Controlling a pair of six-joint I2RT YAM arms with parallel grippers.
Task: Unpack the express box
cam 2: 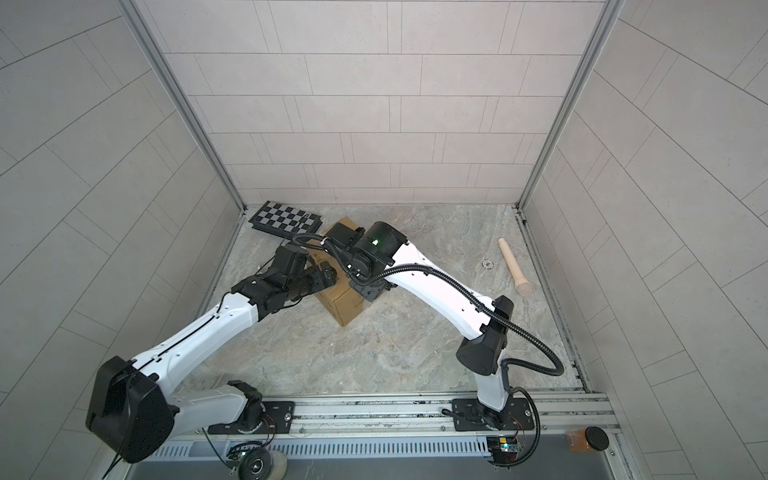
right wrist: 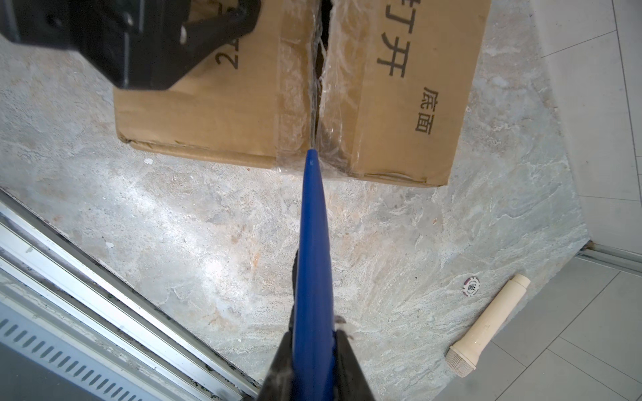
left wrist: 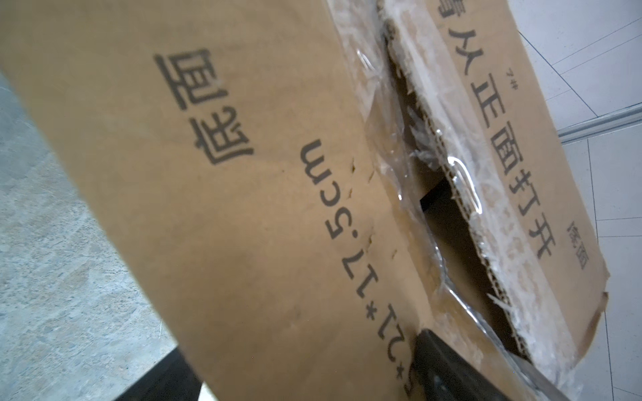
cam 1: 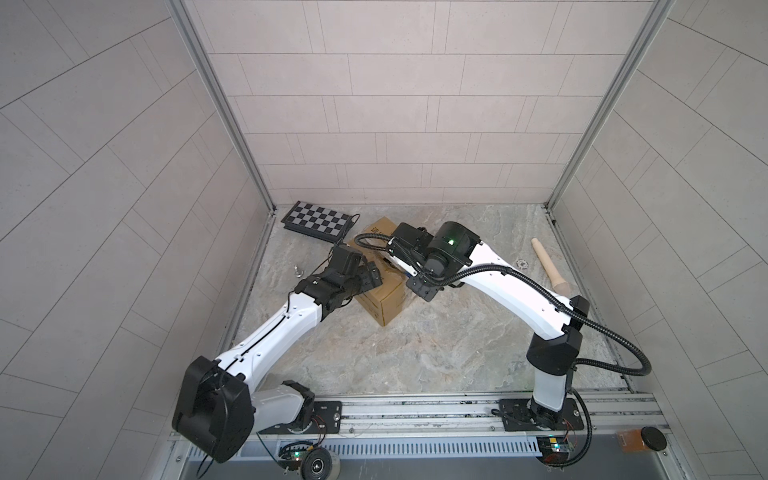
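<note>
Blue tool [right wrist: 312, 243] tip at taped seam [right wrist: 317, 114] of express box [right wrist: 215, 114]

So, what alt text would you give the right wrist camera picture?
A blue pointed tool, clamped in the robot's right hand, has its tip at the split, taped seam of a brown cardboard box lying on a stone-patterned floor.
</note>
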